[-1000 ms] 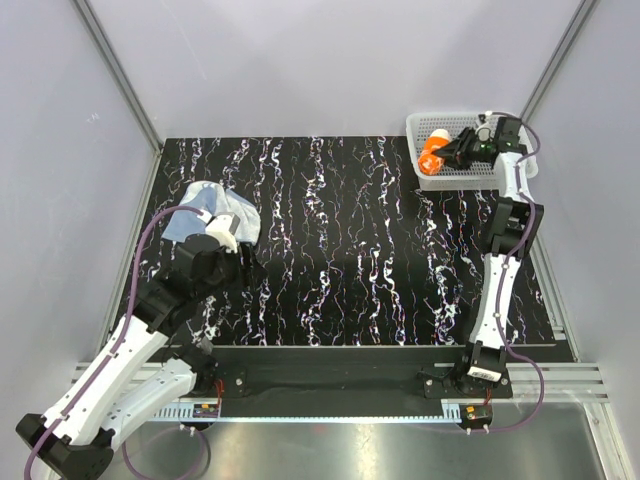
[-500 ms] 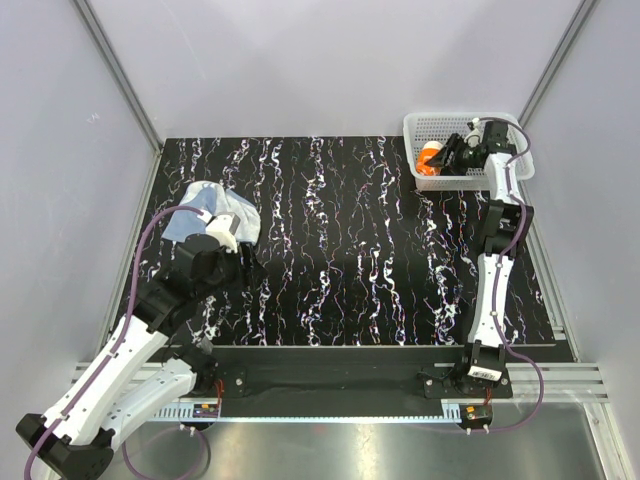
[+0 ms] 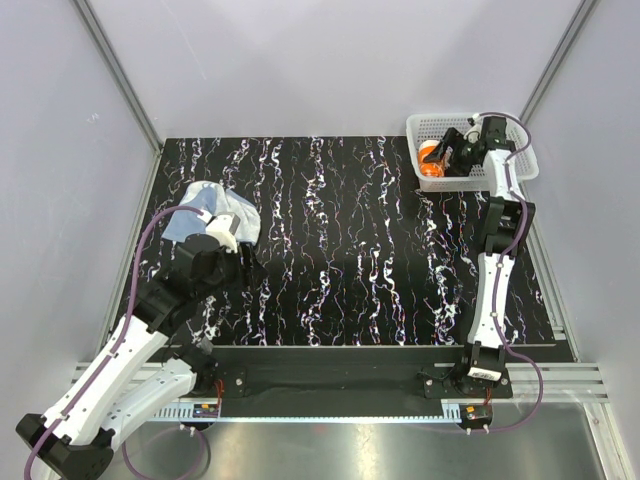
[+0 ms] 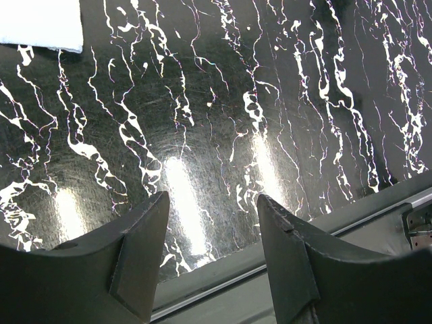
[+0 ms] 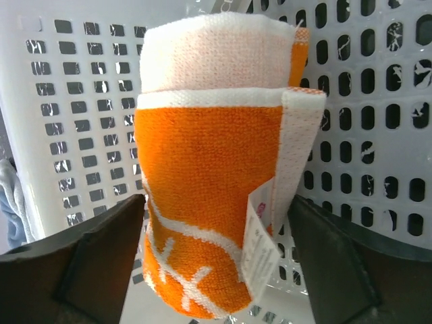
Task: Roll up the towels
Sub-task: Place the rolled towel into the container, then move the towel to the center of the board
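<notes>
The bright orange towel [image 5: 209, 182], rolled into a tube with a white print and a label, lies in the white mesh basket [image 5: 378, 101]. My right gripper [image 5: 216, 202] is open around it, one finger on each side, a gap showing at the right finger. From the top view this gripper [image 3: 450, 152] reaches into the basket [image 3: 475, 183] beside the orange towel [image 3: 431, 160]. The pale blue-grey towel [image 3: 210, 205] lies loose and flat at the table's left. Just in front of it my left gripper [image 3: 238, 256] stands open and empty; its wrist view shows a pale towel corner [image 4: 40, 23] at top left.
The black marbled table [image 3: 340, 240] lies between the two arms. Grey enclosure walls stand close on the left, back and right. The table's front edge and a metal rail [image 4: 324, 229] run just beneath my left gripper [image 4: 212, 202].
My right gripper has opened wide and released the orange roll inside the basket, lowering slightly. The basket has shifted a little. The left arm has not moved.
</notes>
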`<control>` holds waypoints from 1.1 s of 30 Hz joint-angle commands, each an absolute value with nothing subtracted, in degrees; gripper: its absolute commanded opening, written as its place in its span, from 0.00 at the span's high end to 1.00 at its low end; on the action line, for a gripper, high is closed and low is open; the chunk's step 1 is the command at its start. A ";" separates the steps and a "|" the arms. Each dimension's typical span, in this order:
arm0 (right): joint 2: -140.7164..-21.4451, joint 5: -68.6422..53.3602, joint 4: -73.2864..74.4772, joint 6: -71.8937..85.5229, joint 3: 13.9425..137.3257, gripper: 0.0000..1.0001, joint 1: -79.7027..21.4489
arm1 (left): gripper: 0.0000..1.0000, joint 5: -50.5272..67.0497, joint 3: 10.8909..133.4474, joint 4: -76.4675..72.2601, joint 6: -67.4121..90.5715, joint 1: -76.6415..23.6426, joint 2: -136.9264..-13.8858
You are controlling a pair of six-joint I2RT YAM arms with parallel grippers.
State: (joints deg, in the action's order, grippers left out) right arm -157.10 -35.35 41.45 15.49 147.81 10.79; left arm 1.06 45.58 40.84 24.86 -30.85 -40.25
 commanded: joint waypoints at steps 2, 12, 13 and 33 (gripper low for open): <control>-152.06 -32.43 42.28 14.32 146.43 0.02 10.99 | 0.41 1.85 45.70 38.67 23.82 -31.11 -39.90; -147.40 -30.07 42.98 15.20 146.69 0.00 10.99 | 0.41 1.76 45.62 38.67 23.82 -31.11 -39.29; -147.04 -28.75 42.98 15.29 146.43 0.00 11.07 | 0.41 1.84 45.62 38.58 23.82 -31.03 -39.20; -117.20 -22.50 30.61 20.48 123.68 0.00 2.48 | 0.41 0.79 45.88 38.93 23.99 -30.94 -39.46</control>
State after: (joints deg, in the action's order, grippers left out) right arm -128.03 -23.22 36.34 20.10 127.79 8.40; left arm 1.02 45.58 40.64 24.86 -30.85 -39.48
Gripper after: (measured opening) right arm 0.994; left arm 0.591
